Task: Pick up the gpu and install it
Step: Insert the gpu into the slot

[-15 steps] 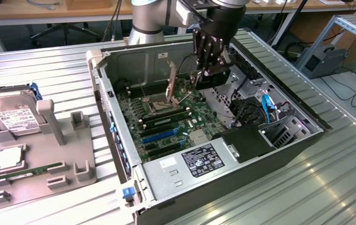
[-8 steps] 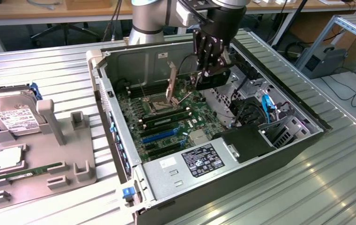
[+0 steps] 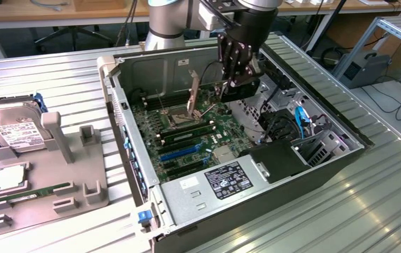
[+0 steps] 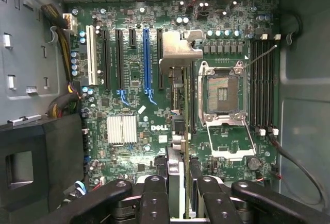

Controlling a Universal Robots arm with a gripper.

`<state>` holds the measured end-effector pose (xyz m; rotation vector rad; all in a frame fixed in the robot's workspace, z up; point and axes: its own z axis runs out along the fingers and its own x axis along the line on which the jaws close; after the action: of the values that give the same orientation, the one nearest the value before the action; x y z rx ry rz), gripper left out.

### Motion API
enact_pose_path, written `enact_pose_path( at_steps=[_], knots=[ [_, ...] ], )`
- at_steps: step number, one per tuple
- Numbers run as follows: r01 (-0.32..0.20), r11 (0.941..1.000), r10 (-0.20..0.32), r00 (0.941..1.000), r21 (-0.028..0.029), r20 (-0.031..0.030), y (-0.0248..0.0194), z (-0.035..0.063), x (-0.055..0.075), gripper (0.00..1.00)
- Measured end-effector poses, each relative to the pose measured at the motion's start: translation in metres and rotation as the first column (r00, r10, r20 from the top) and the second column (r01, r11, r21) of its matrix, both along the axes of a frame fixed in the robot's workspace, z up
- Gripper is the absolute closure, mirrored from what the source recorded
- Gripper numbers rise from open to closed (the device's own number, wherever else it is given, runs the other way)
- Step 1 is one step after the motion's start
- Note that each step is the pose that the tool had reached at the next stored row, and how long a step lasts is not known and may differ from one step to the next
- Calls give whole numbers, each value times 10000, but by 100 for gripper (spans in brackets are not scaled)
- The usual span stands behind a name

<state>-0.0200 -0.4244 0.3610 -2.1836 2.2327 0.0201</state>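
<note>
Ribbed metal worktop (image 3: 383, 211) carrying open computer case (image 3: 257, 224); inside, tool (image 4: 178, 203) clamped on gpu (image 4: 178, 95), card edge-on between fingers (image 4: 154, 198), silvery bracket (image 4: 180, 49) ahead, motherboard (image 4: 135, 77) beneath, CPU socket (image 4: 223, 92) just beside.

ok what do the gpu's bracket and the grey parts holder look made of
The bracket of the gpu: bare silvery metal, probably stamped steel, going by its sheen and folded tab. The parts holder: matte grey plastic, perhaps printed or moulded; dull, even colour, no glare.
</note>
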Motion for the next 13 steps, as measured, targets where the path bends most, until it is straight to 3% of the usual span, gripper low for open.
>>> enact_pose_path(
  at_steps=[13],
  knots=[
    [0,10000,0,10000,1,0,-27,-12,-2,73]
  ],
)
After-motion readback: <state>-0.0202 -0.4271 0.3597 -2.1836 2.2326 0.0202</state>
